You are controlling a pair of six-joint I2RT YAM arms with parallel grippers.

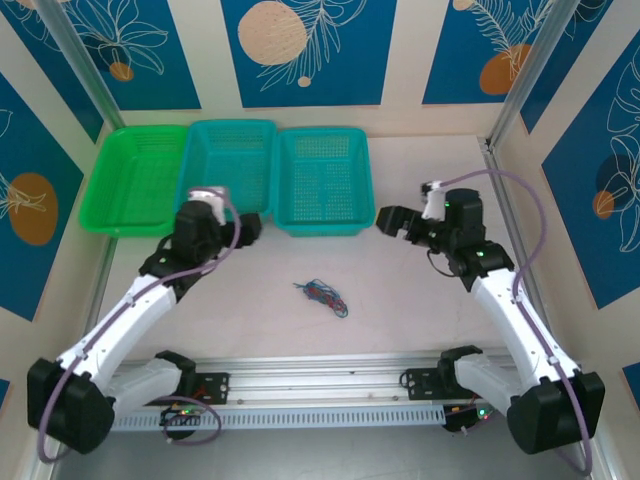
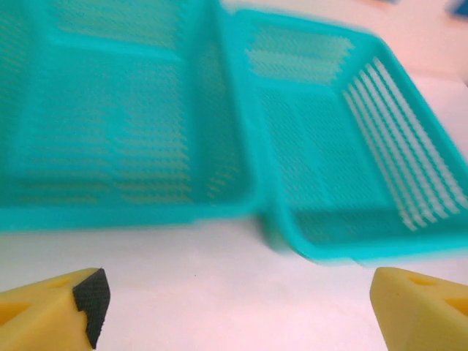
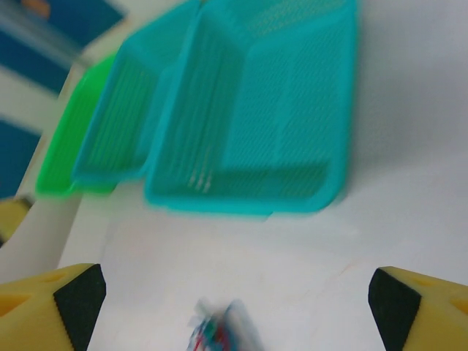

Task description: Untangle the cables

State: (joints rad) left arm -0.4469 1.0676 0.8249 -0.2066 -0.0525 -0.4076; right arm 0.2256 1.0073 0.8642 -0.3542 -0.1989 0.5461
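1. Lying in one small blue, red and dark green tangle, the cables (image 1: 322,297) sit on the table (image 1: 420,320) about midway between its side edges and closer to the near edge, with bare surface all round.
2. The left gripper (image 1: 248,228) hovers just before the baskets, its fingers spread wide with nothing between them. The right gripper (image 1: 386,218) is equally spread and unladen, beside the right basket's near corner.
3. Along the far edge, the green basket (image 1: 120,230), middle teal basket (image 1: 232,124) and right teal basket (image 1: 320,231) stand rim to rim, their mesh floors bare.
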